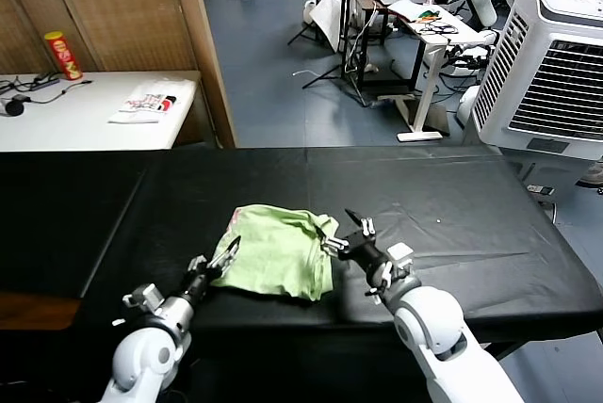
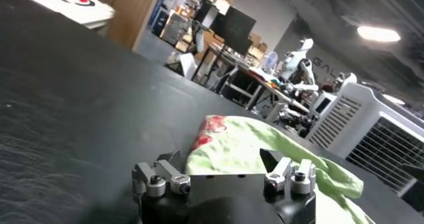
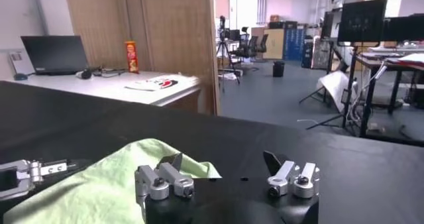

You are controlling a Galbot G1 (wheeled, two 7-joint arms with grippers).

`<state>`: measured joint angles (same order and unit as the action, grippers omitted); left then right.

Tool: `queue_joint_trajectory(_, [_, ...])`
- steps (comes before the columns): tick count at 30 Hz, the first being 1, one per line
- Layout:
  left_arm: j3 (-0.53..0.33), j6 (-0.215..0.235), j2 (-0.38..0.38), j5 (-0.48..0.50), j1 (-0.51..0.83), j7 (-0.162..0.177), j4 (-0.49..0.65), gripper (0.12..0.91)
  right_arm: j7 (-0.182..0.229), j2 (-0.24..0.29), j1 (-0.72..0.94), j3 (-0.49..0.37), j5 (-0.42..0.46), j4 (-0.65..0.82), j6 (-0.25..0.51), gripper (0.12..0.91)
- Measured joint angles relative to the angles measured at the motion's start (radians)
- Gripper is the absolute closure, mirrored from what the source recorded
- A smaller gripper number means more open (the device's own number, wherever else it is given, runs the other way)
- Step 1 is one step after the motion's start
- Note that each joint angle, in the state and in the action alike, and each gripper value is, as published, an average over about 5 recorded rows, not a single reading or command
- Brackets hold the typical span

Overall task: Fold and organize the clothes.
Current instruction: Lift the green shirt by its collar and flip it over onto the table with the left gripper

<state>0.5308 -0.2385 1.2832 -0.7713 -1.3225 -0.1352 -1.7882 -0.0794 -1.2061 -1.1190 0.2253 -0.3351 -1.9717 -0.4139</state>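
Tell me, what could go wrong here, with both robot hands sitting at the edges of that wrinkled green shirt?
Three things, I would guess. The shirt lies folded and fairly flat, so the left hand, at its left edge, might pinch several layers at once and fold it crooked. The right hand is open beside the right edge and may close on only a wisp of thin fabric, or on nothing. The shirt also lies toward the near edge of the black table, so a pull could drag it off.

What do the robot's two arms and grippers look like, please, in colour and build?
Both arms have rounded, glossy white shells ending in black wrist sections. The left gripper and right gripper are alike: black bodies carrying silver metal linkages with round bolts and dark, pointed jaws. No cables or markings are visible on them.
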Motion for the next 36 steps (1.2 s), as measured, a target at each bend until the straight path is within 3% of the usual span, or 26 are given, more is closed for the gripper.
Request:
queue_joint_trajectory(7, [-0.001,-0.012,0.002,-0.025,0.008,0.013,0.009,0.799,0.0,-0.004,-0.006,0.01,0.002,-0.001,0.0,0.227])
queue_joint_trajectory(10, [0.006,-0.026,0.009,-0.022,0.0,0.047,-0.005,0.891,0.002,-0.008,-0.005,0.011,0.004,0.001,-0.001,0.227])
queue_joint_trajectory(18, [0.061,-0.073,0.039,0.052,-0.069,0.2,-0.104,0.897,0.026,-0.015,0.013,-0.004,0.047,0.028,-0.024,0.227])
queue_joint_trajectory(21, [0.094,-0.078,0.037,0.091,-0.105,0.238,-0.154,0.897,0.03,-0.022,0.024,-0.014,0.059,0.038,-0.031,0.227])
queue_joint_trajectory(26, [0.163,-0.078,0.013,0.146,-0.163,0.26,-0.226,0.897,0.03,-0.031,0.038,-0.033,0.065,0.049,-0.033,0.227])
queue_joint_trajectory(36, [0.324,-0.051,-0.113,0.238,-0.201,0.256,-0.253,0.897,0.031,-0.036,0.054,-0.046,0.06,0.059,-0.033,0.227])
